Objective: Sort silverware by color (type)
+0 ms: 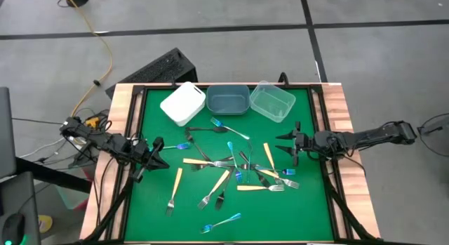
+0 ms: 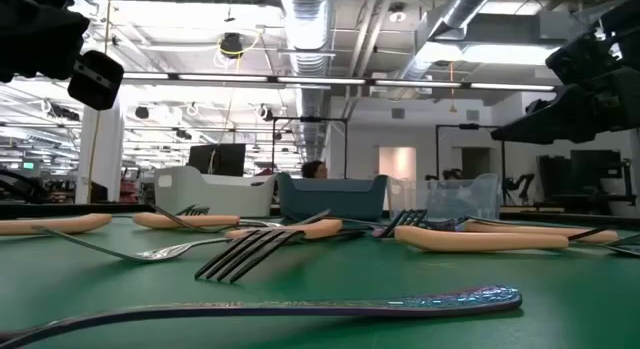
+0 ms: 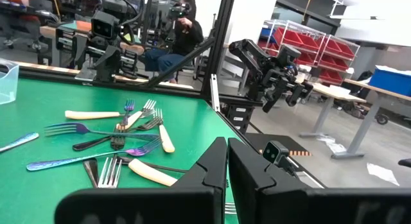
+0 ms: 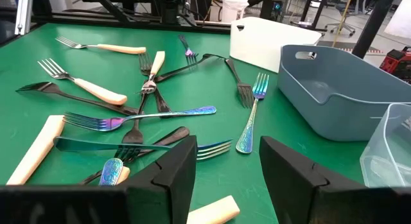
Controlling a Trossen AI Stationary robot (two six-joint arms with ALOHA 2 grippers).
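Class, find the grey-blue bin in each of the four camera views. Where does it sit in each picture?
High view: the grey-blue bin is at the table's far edge, the middle of three bins.
Low view: centre background, behind the forks.
Left wrist view: not in it.
Right wrist view: right side.
Shared landmark: the white bin beside it.

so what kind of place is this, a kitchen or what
Not a kitchen; most likely a robotics lab or workshop. The forks lie on a green test table, the low view shows exposed ceiling ducts over open workspace, and red storage bins stand on racks behind.
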